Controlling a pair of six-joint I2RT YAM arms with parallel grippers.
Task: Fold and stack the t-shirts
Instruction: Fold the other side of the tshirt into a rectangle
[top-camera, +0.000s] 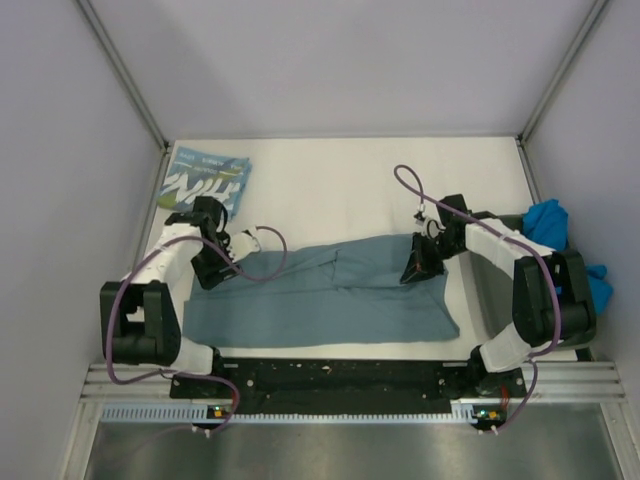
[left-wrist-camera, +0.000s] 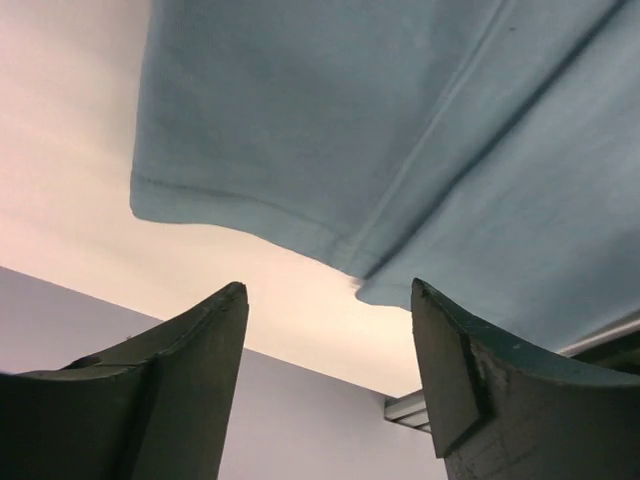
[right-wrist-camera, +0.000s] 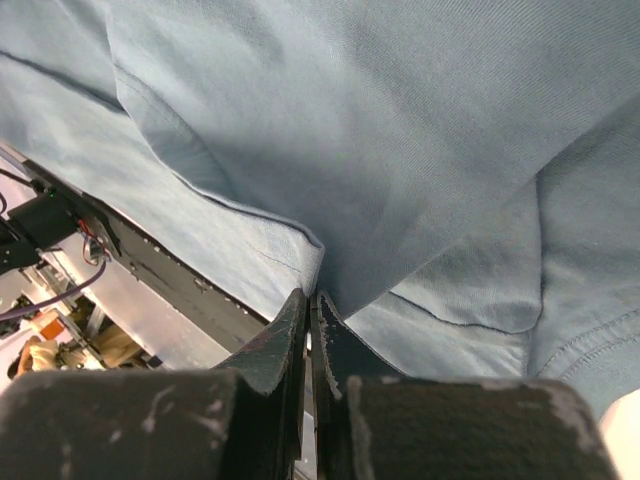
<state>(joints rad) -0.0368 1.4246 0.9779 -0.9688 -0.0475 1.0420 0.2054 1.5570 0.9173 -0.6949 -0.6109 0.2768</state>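
Top external: right hand (top-camera: 418, 268) clamped on slate-teal t-shirt (top-camera: 320, 295), left hand (top-camera: 214, 267) apart, NIH t-shirt (top-camera: 208, 180) behind.

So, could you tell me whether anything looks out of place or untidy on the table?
Only the bright blue t-shirt stands out: it sits bunched up and unfolded at the right edge of the table. The slate-teal t-shirt lies spread mid-table, and the NIH t-shirt is folded in the far left corner.

The plain slate-teal t-shirt (top-camera: 330, 300) was soft, matt knit cloth; the white surface (top-camera: 330, 190) looked smooth, dull.
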